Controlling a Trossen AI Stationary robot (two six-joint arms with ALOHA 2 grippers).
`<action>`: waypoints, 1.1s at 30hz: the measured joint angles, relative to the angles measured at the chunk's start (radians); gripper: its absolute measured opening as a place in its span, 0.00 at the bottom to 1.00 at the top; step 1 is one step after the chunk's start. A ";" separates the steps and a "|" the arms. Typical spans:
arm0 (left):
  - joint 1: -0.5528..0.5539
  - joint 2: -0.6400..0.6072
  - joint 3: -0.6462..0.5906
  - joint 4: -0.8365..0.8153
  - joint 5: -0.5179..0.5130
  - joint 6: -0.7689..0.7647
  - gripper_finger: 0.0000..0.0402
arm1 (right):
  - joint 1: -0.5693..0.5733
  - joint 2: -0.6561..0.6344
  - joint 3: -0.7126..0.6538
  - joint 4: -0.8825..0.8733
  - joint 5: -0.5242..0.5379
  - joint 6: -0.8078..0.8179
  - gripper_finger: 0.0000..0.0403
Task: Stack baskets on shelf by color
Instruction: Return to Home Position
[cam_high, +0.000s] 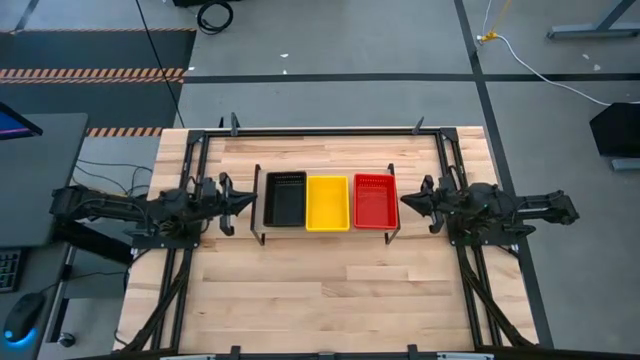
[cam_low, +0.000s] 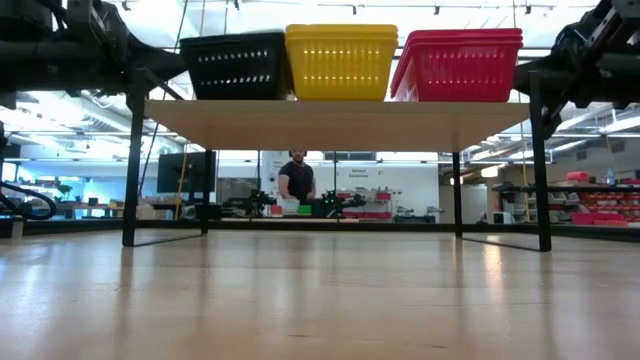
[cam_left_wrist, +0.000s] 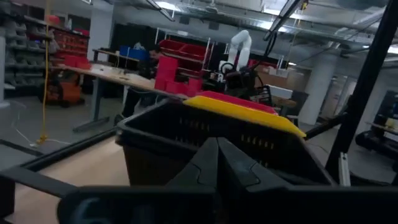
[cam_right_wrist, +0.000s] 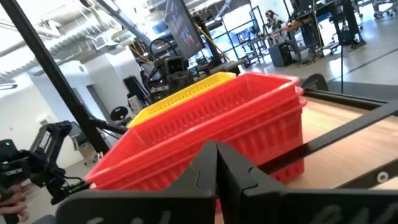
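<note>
3 stacks on shelf (cam_low: 340, 125), mid-desk (cam_high: 330, 300) nearer the far edge: black stack (cam_high: 285, 198) at left end, yellow stack (cam_high: 327, 202) centre, red stack (cam_high: 375, 200) at right end. Left claw (cam_high: 248, 201) pressed together, just off the black end. The right claw (cam_high: 404, 202) is also pressed together, just off the red end.

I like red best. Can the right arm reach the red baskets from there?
Probably yes: the right gripper, shut, sits just beside the red baskets with nothing between; the left gripper waits by the black baskets.
</note>
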 joint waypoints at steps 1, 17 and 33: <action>0.000 0.000 0.000 0.003 0.000 0.006 0.02 | 0.000 0.000 0.000 0.001 -0.001 0.000 0.01; -0.043 0.000 0.029 -0.029 0.055 0.029 0.01 | 0.001 0.000 0.000 0.024 -0.060 -0.080 0.01; -0.039 0.055 0.531 -0.861 0.053 0.162 0.01 | 0.001 0.000 0.000 0.051 -0.079 -0.092 0.01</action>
